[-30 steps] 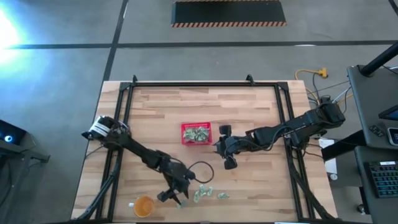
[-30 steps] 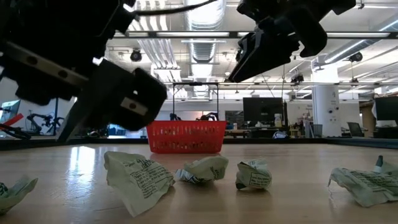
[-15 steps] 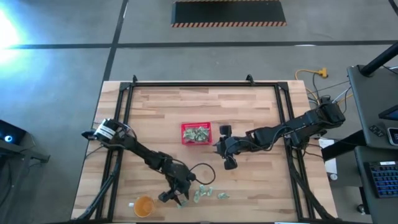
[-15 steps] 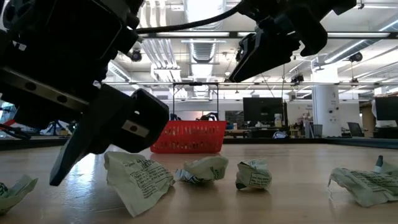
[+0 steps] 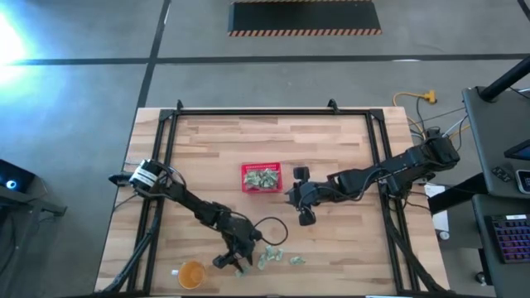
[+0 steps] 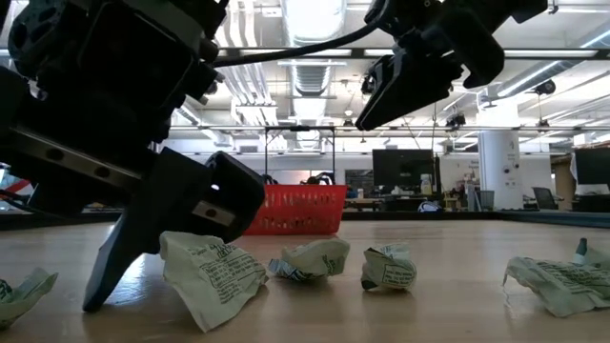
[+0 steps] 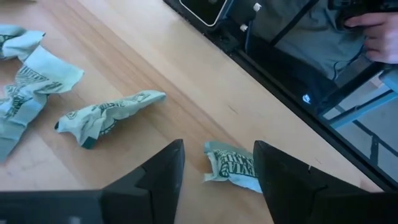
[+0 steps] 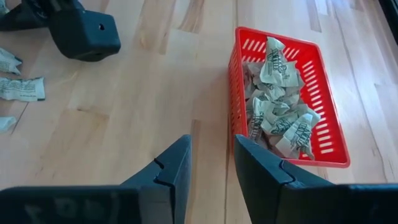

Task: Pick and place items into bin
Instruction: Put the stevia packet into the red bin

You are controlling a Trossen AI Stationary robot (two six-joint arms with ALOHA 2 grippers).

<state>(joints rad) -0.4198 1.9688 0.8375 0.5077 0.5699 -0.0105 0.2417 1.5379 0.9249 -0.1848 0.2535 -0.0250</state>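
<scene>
1. Hovering low over the front edge of the wooden table, the left gripper has its two dark fingers spread wide with one small green-and-white packet lying between them; nothing is gripped, and from here I cannot tell whether a fingertip touches the wrapper
2. Lying on the wood beside it are more crumpled packets, loose and apart from one another, near the round orange cup
3. Standing in the middle of the table, the red basket holds a heap of the same wrapped packets
4. Hanging in the air just beside the basket, on its right side, the right gripper has its fingers parted by a modest gap and carries nothing
5. Showing past the table's front rail in the left wrist view is a person's hand
</scene>
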